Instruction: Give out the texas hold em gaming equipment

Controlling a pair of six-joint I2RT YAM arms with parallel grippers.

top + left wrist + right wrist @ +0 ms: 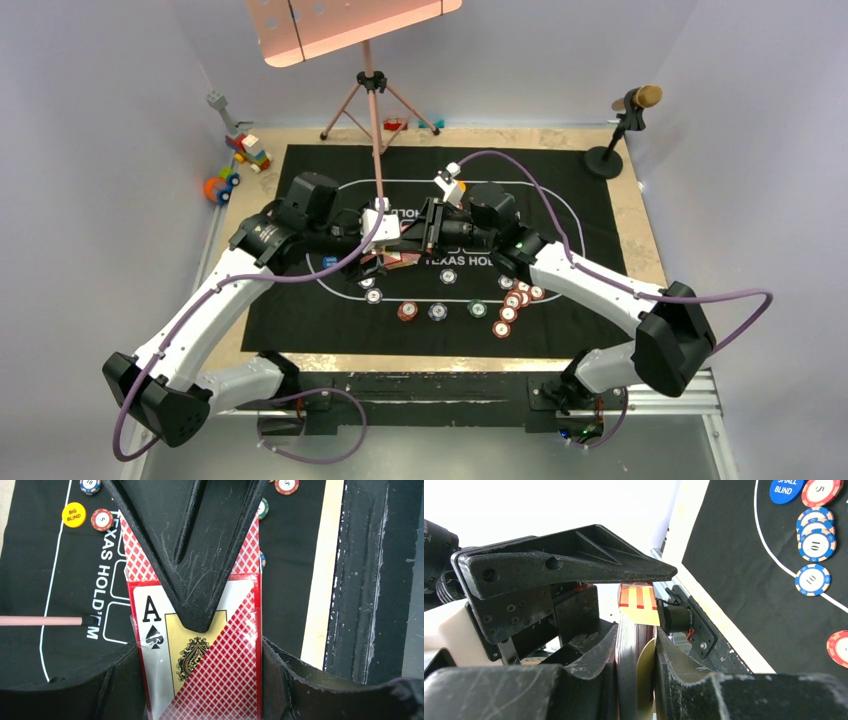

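Observation:
My left gripper (383,252) (200,655) is shut on the card box (200,645), which has a red check pattern and an ace of spades. My right gripper (412,240) (636,650) faces it and is shut on the deck of cards (626,655), next to the box's yellowish flap (646,667). The red-backed cards (136,555) stick out of the box under the right finger. Both grippers meet above the middle of the black mat (300,170). Several poker chips (437,311) lie along the mat's near side. A yellow big blind disc (74,515) and a blue small blind disc (785,490) lie on the mat.
A pink music stand on a tripod (372,85) stands at the back, its pole passing over the mat. A microphone on a stand (630,110) is at the back right. Colourful toy blocks (235,160) lie at the back left. The table's front rail (450,385) runs between the arm bases.

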